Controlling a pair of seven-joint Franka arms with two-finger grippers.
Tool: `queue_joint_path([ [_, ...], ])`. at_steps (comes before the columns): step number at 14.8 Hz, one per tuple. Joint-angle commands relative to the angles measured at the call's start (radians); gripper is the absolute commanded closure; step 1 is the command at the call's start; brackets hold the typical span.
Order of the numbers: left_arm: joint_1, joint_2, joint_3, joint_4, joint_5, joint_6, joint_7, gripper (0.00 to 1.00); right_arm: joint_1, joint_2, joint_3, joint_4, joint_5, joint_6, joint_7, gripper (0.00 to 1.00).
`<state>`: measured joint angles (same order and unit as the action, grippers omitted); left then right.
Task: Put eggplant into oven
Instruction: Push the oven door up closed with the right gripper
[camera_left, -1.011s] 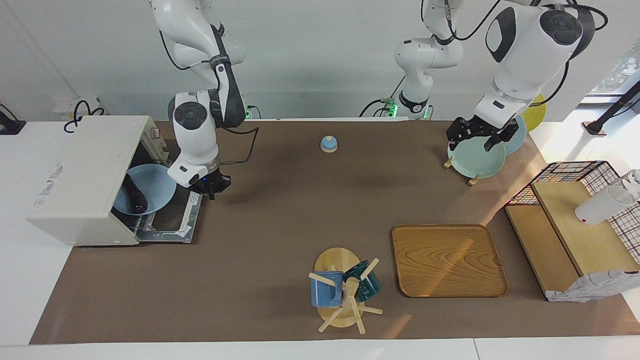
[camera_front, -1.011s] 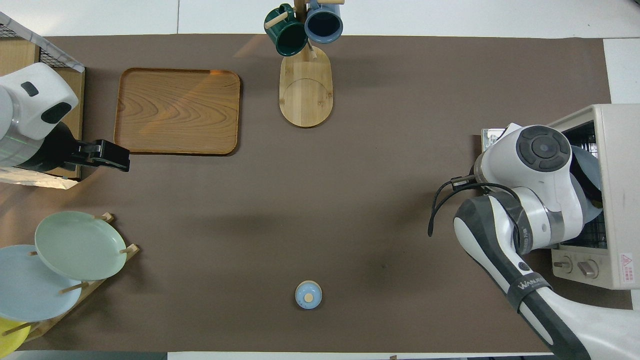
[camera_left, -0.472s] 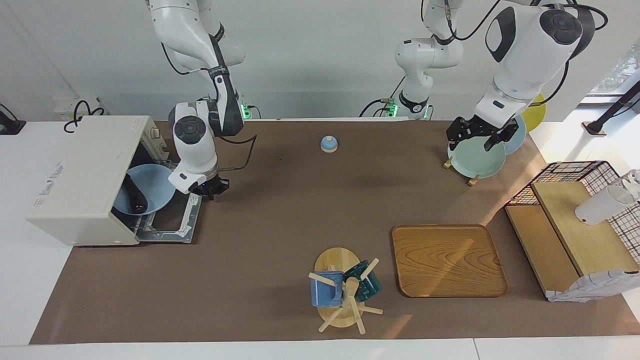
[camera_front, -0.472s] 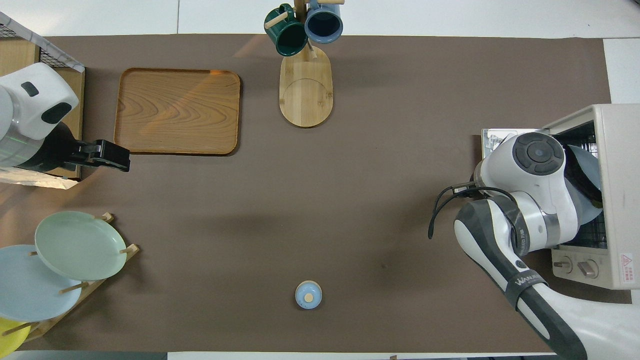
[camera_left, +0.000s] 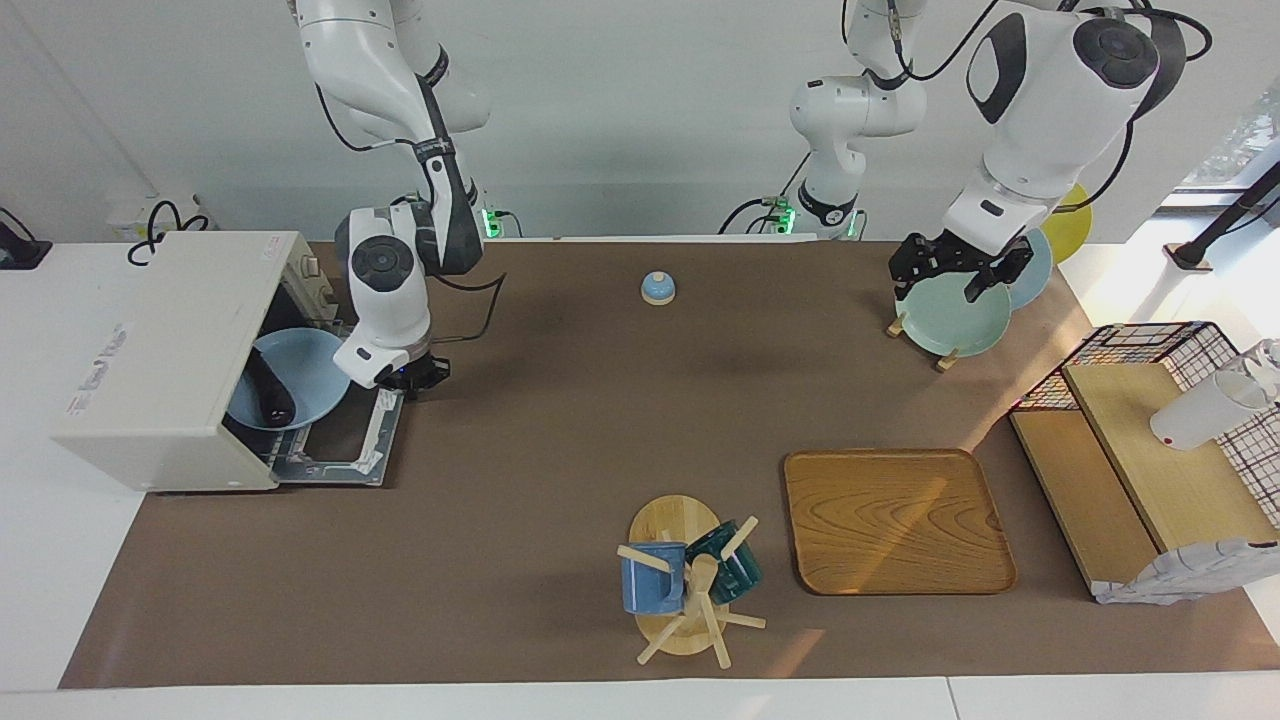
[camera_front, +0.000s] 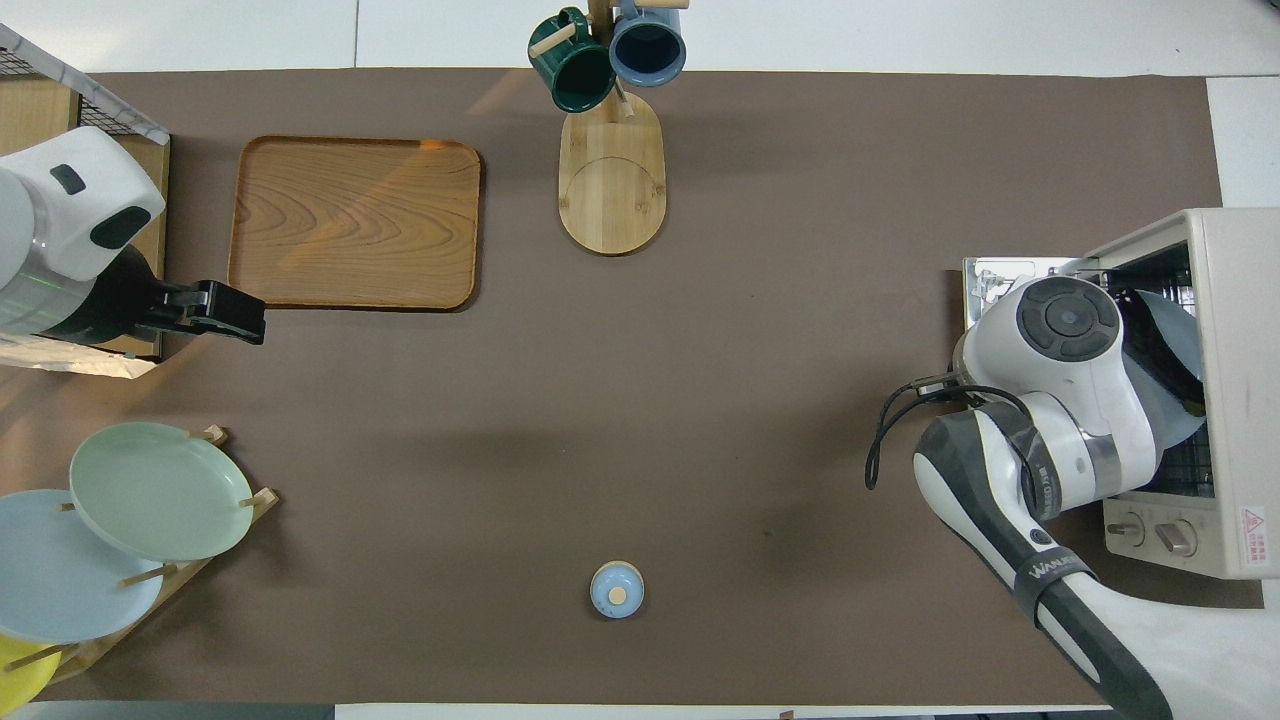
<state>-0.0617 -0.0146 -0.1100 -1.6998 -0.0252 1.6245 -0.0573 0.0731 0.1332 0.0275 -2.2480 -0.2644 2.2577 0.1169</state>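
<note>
With the eggplant (camera_left: 268, 392) on its plate (camera_left: 310, 365) inside the oven (camera_left: 160, 350), the pinched-shut, empty right hand (camera_left: 412, 378) must next lift the door (camera_left: 335, 445); the left hand (camera_left: 950, 270) waits wide open.

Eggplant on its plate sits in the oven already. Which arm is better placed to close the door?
Right: its gripper hangs over the open oven door; the left gripper waits between the plate rack and the wooden tray.
</note>
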Motion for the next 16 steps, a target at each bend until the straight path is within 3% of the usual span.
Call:
queue_joint_path([
  [1, 0.003, -0.016, 0.006, -0.009, -0.005, 0.012, 0.005, 0.0, -0.009, -0.009, 0.006, -0.016, -0.074, 0.017, 0.013, 1.0],
  [3, 0.005, -0.016, 0.006, -0.011, -0.005, 0.014, 0.007, 0.0, -0.003, -0.009, 0.009, -0.002, -0.186, -0.018, 0.009, 1.0],
  [9, 0.005, -0.016, 0.006, -0.011, -0.005, 0.018, 0.005, 0.0, -0.007, -0.007, 0.014, 0.2, -0.196, -0.259, -0.118, 1.0],
  [16, 0.0, -0.016, 0.006, -0.009, -0.005, 0.025, 0.007, 0.0, -0.127, -0.112, 0.002, 0.217, -0.176, -0.348, -0.317, 1.0],
])
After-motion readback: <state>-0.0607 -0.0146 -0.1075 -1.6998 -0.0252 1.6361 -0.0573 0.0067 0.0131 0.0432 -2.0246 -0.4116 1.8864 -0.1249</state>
